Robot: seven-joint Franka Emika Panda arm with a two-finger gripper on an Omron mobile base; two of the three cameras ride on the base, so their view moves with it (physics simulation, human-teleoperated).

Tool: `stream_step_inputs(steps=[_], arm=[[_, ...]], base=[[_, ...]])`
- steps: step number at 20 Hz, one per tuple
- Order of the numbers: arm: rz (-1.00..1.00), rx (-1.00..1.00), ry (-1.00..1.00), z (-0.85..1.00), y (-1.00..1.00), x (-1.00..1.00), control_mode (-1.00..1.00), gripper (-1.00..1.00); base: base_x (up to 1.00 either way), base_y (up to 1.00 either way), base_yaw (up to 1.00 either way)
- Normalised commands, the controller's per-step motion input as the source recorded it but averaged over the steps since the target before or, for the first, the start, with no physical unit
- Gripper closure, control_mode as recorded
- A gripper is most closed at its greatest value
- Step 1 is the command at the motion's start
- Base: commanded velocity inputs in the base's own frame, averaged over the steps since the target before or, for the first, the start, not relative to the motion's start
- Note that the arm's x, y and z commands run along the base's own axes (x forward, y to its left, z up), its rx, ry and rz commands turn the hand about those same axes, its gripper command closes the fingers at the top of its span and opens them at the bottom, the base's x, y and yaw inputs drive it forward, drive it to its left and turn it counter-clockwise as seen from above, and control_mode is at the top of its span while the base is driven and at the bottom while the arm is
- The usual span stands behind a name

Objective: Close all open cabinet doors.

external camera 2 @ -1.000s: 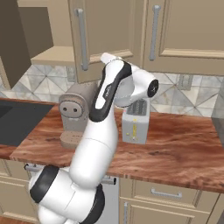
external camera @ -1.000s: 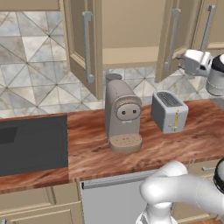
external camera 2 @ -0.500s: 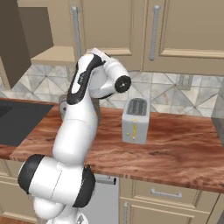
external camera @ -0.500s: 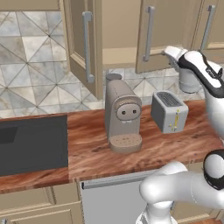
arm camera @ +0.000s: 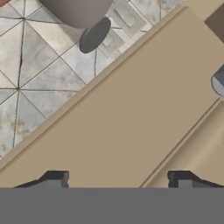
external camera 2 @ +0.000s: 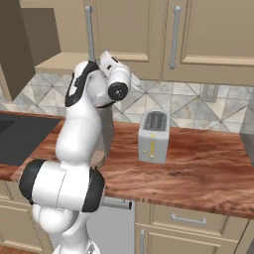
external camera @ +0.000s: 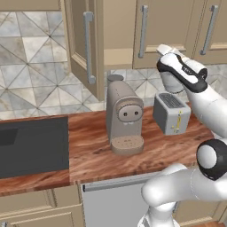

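Observation:
One tall beige cabinet door (external camera: pixel 80 53) with a long silver bar handle (external camera: pixel 88 46) stands swung open at the left, and the cabinet's inside (external camera: pixel 119 31) shows beside it. From the right base view this open door (external camera 2: pixel 12 44) is a dark slab at the left edge. The doors to the right (external camera: pixel 166 26) (external camera 2: pixel 134 25) are shut. My gripper (external camera: pixel 163 48) (external camera 2: pixel 106 55) is up against the lower edge of the shut door next to the opening. In the hand view the gripper (arm camera: pixel 118 179) is open, nothing between its fingertips (arm camera: pixel 54 177), facing a beige door rail.
A beige coffee machine (external camera: pixel 124 117) (arm camera: pixel 78 8) stands on the wooden counter (external camera: pixel 93 150) under the open cabinet. A silver toaster (external camera: pixel 170 113) (external camera 2: pixel 154 136) is to its right, and a black cooktop (external camera: pixel 31 146) lies to the left. Tiled wall behind.
The arm has swung left along the underside of the wall cabinets, from above the toaster's right toward the open cabinet. The door just right of the opening has swung shut.

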Motion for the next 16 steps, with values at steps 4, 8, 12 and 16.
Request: stream_step_inputs(steps=[4,8,12,16], arm=[[0.00,0.00,0.05,-0.08,-0.02,0.04,-1.00,-1.00],[0.00,0.00,0.01,-0.16,0.00,-0.55,-1.00,-1.00],[0.02,0.00,-0.01,-0.02,0.00,-0.99,-1.00,-1.00],[0.06,0.00,-0.03,0.01,0.00,-1.00,-1.00,-1.00]], base=[[0.00,0.00,0.00],[0.00,0.00,0.00],[0.00,0.00,0.00],[0.00,0.00,0.00]])
